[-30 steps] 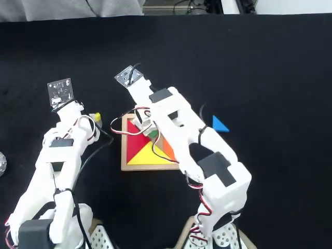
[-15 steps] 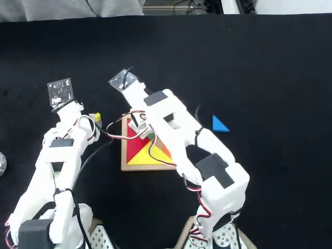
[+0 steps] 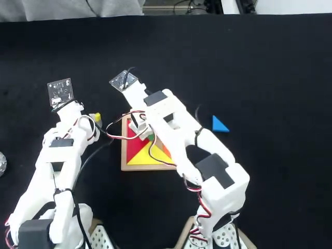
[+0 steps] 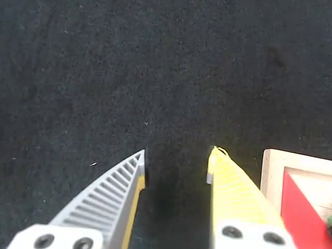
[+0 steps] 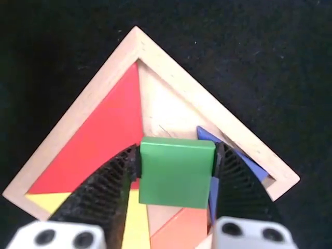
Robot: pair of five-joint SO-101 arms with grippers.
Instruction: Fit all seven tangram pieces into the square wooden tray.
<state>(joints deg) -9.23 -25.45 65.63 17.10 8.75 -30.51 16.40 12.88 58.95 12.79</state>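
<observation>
The green square (image 5: 177, 172) sits over the bare patch of the tray (image 5: 207, 106), between the red triangle (image 5: 98, 140) and a blue piece (image 5: 206, 136), clamped by its sides in the right claw (image 5: 176, 149). It is being placed, I judge; next it needs squaring to that gap and lowering flat. The left claw (image 4: 177, 152) gapes empty over the desk (image 4: 155, 62) beside the tray.

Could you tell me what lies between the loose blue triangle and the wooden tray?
In the high view, the right arm crosses above the stretch from wooden tray to blue triangle; beside the triangle the black tabletop is bare.
</observation>
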